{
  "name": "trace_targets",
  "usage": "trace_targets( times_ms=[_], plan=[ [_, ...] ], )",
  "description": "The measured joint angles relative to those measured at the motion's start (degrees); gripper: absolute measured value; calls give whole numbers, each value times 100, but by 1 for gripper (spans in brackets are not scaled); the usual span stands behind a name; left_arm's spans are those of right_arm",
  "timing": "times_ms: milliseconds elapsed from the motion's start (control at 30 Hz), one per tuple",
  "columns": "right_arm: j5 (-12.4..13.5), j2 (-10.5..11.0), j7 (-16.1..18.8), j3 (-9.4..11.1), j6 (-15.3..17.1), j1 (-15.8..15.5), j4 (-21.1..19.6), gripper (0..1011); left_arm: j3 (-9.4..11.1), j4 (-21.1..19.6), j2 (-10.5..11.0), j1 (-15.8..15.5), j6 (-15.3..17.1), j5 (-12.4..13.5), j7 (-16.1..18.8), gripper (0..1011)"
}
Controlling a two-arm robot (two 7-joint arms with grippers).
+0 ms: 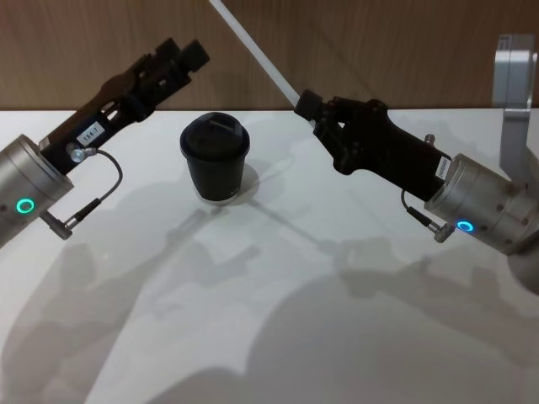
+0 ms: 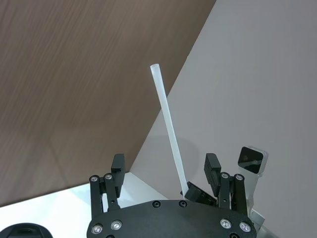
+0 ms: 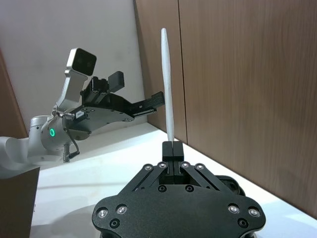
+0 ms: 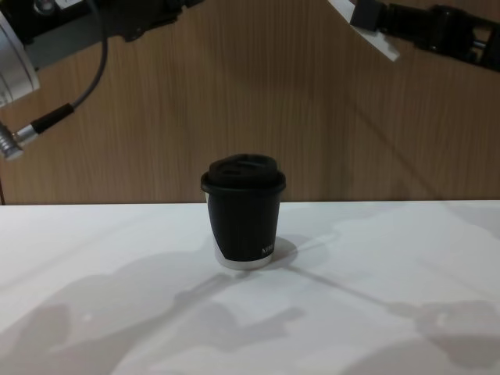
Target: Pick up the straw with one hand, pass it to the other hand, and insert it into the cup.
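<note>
The white straw (image 1: 253, 42) is held at its lower end by my right gripper (image 1: 305, 105), which is shut on it, and it slants up and to the left above the table. In the right wrist view the straw (image 3: 167, 89) rises straight out of the closed right gripper (image 3: 171, 145). My left gripper (image 1: 184, 50) hangs open to the left of the straw, apart from it. In the left wrist view the left gripper (image 2: 165, 162) has its fingers spread, with the straw (image 2: 166, 119) farther off. The black lidded cup (image 1: 215, 158) stands upright on the table between and below both grippers.
The white table (image 1: 278, 320) spreads in front of the cup (image 4: 244, 211). A wood-panelled wall (image 1: 379, 42) runs behind it. A grey post (image 1: 514, 93) stands at the far right. A grey cable with a metal plug (image 1: 72, 220) hangs from the left wrist.
</note>
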Motion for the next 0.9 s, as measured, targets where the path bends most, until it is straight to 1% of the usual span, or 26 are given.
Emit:
trace_targets(
  times_ms=[433, 900],
  plan=[
    [0, 0, -1, 0, 0, 0, 0, 2, 201, 258, -79, -220, 76, -130, -109, 1003],
    [0, 0, -1, 0, -1, 0, 0, 2, 374, 548, -231, -465, 79, -267, -209, 1003]
  ],
)
